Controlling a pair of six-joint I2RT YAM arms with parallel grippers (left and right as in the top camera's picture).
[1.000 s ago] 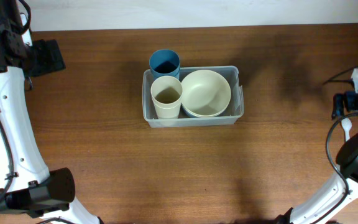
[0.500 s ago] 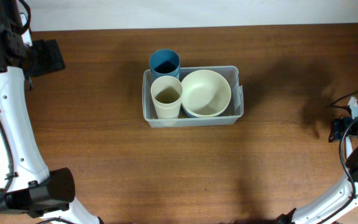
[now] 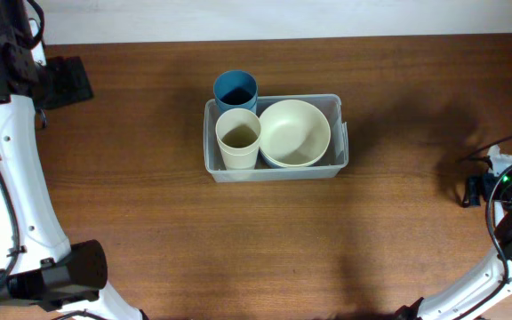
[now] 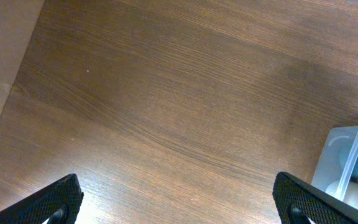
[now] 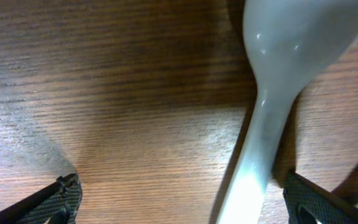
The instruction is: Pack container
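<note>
On open tabletop (image 5: 73, 93), right claw (image 5: 185, 202) astride spoon (image 5: 291, 37)

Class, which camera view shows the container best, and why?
Overhead: the whole container shows, holding a cream cup and bowl. Left wrist catches only one corner at its frame edge. Right wrist shows none of it.

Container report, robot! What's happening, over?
Left fingers open, empty. Right fingers open, astride white spoon. Container holds cream cup and cream bowl; blue cup at its back edge. Nothing blocking it.
</note>
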